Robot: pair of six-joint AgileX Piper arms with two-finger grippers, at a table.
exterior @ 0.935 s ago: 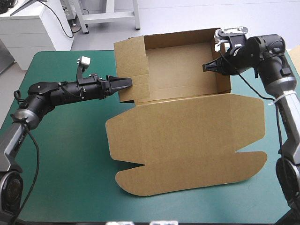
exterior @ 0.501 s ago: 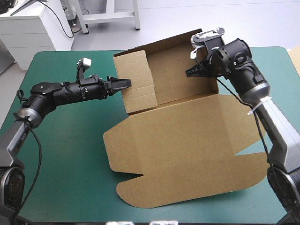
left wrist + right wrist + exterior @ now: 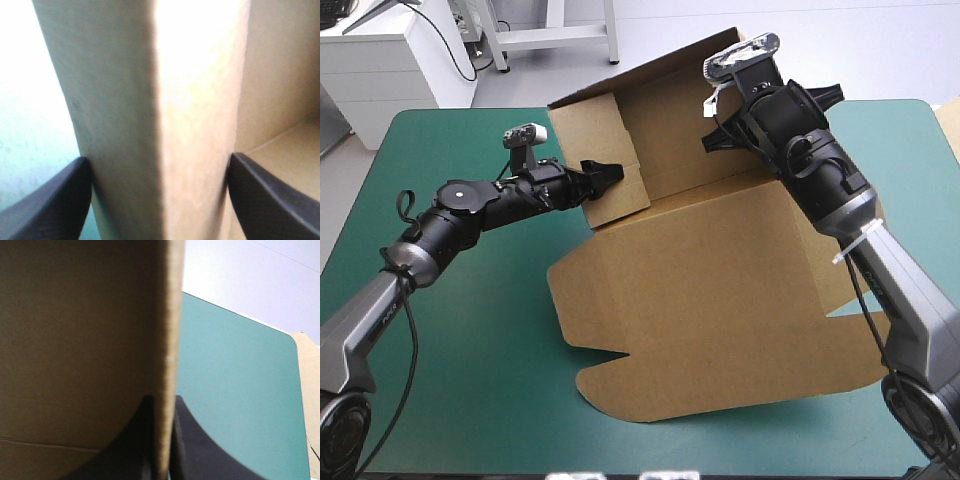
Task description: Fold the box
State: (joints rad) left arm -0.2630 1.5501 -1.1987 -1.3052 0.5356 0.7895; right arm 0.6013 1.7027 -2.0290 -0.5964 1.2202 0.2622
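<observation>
**TRAY WALLS RAISED, LID FLAT**

The box (image 3: 720, 290) occupies the table's (image 3: 450, 380) middle. The left gripper (image 3: 608, 172) is spread, straddling the left wall. The right gripper (image 3: 162, 440) is clenched on the right-hand wall. Judged remaining: tuck and seat the walls.

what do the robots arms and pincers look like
The left arm and right arm are black with grey lower segments. The left pincer and right pincer each have two broad black fin-shaped fingers. A black cable trails each arm.
</observation>
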